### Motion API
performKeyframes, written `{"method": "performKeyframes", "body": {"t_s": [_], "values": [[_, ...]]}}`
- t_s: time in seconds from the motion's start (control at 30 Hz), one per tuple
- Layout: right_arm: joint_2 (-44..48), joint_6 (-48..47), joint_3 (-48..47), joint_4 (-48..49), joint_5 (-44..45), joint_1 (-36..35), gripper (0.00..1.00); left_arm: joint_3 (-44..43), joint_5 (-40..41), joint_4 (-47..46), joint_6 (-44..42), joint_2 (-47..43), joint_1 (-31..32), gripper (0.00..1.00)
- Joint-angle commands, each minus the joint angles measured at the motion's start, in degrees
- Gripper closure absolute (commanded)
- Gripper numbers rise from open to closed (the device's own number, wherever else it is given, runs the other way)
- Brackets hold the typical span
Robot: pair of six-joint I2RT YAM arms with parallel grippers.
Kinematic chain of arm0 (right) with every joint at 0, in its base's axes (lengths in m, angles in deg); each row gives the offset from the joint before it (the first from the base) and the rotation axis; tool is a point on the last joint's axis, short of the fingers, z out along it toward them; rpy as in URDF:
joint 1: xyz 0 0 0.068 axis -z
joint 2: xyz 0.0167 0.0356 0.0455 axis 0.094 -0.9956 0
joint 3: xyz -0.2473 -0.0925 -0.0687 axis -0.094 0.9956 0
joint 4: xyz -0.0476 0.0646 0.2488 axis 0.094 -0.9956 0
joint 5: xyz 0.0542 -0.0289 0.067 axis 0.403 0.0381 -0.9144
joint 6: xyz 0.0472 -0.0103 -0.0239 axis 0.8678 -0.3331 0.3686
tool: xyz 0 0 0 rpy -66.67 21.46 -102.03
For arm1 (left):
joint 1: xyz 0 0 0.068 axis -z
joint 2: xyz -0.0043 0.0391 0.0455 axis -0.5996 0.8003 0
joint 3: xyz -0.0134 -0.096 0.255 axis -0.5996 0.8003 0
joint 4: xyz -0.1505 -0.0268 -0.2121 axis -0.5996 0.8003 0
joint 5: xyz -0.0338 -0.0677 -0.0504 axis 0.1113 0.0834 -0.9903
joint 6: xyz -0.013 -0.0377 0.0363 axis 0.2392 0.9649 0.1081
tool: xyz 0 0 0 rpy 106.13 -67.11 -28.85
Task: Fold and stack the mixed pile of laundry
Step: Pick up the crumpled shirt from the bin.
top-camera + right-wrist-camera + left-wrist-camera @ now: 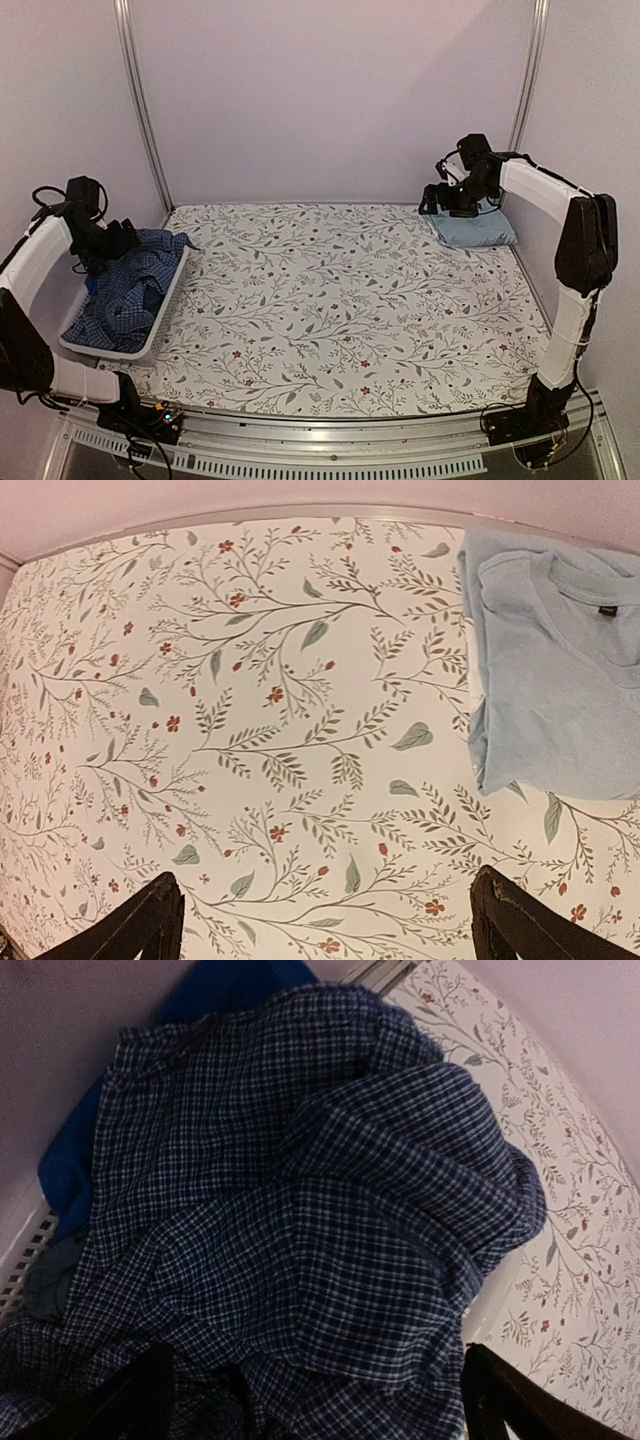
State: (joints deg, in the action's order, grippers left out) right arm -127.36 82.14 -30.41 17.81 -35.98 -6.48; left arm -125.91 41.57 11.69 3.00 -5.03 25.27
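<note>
The laundry pile (128, 290) fills a white basket at the table's left edge: a dark blue checked shirt (300, 1220) on top, a brighter solid-blue piece (75, 1160) beneath it at the back. My left gripper (112, 240) hovers just over the pile, open, its fingertips (500, 1400) wide apart above the checked cloth, nothing between them. A folded light-blue shirt (472, 226) lies flat at the far right corner, also in the right wrist view (560, 670). My right gripper (448, 196) hangs open over its near-left edge, above bare cloth-covered table.
The white plastic basket (118, 350) stands along the left edge, its slatted wall (25, 1250) showing beside the pile. A floral tablecloth (340, 300) covers the table. Metal frame posts (140, 100) and pale walls enclose the back and sides.
</note>
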Motion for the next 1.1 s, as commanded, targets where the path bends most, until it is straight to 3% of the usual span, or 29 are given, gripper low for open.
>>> {"method": "performKeyframes", "body": {"t_s": [0.0,0.1,0.17,0.37,0.5,0.8,1.07], "values": [[3.9,0.97,2.5,-2.08,-1.48,-2.53,0.01,9.75,-6.2,1.17,0.37,-0.43,-5.0,0.0],[5.73,1.54,3.94,-1.51,-1.69,-3.08,0.01,14.83,-9.09,-3.41,0.98,0.95,-6.24,0.0],[6.17,1.95,4.13,-1.92,-1.76,-3.1,0.01,16.6,-11.53,-5.99,1.39,1.86,-7.15,0.08],[7.33,2.05,5.86,-1.8,-1.7,-3.08,0.01,12.72,-15.21,-8.07,0.78,-1.06,-8.24,0.51],[8.55,2.42,7.13,-0.85,-1.68,-3.11,0.01,7.1,-21.0,-11.36,0.84,-5.57,-7.97,0.99],[8.76,2.63,5.87,-1.48,-2.61,-3.14,0.01,-10.99,-31.65,-17.93,4.53,-1.78,-3.34,1.0],[8.59,3.6,5.34,0.19,-5.58,-3.1,0.01,-35.34,-36.13,-25.16,3.25,9.84,19.18,1.0]]}}
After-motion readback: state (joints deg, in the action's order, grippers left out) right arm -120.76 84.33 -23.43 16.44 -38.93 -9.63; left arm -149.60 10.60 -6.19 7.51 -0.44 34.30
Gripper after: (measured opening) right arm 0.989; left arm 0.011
